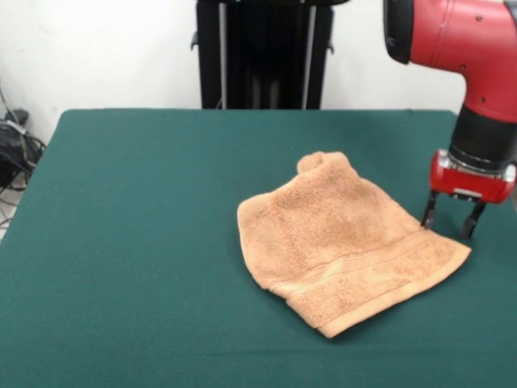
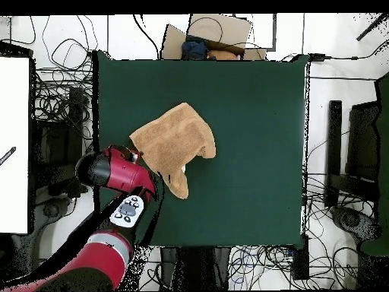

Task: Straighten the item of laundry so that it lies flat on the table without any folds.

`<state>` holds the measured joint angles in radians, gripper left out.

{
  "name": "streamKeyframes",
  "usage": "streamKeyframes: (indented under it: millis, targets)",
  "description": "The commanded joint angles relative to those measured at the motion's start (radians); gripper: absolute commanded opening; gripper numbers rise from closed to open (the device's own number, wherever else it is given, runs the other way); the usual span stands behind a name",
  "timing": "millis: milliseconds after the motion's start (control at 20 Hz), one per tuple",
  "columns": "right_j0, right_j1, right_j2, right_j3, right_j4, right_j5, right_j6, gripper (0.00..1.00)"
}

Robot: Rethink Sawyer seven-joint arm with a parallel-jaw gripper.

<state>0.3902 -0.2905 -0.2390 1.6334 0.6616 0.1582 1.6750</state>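
One towel lies on the green desk, and it is the only thing on the desk top. It is peach-orange terry cloth, and it is not flat. In the front view a woven band runs along its near edge, from the lower left up to a pointed corner on the right. The far part of the towel is bunched, with a small rolled bump at the top, and the left side has a soft fold.

The red and black arm comes down at the right side of the front view. Its gripper stands just behind the pointed right corner of the towel. The two dark fingers point down and are spread apart, with an empty gap between them, so they hold nothing. The tips are very near the towel's edge, but I cannot tell if they touch the cloth or the desk.

In the overhead view the towel lies in the left half of the desk, closer to the left edge than to the right one. The arm covers part of the gripper there, beside the towel's lower left side.
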Motion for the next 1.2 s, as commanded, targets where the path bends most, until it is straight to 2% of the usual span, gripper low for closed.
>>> streamKeyframes:
  millis: [50,450,850,1200]
  targets:
    - [0.003,0.055,0.001,-0.008,0.007,-0.003,0.239,1.00]
    - [0.055,0.122,-0.085,-0.072,0.018,-0.028,0.235,1.00]
    - [0.123,0.211,-0.220,-0.188,0.053,0.075,0.278,1.00]
    - [0.124,0.229,-0.224,-0.214,0.057,0.061,0.291,1.00]
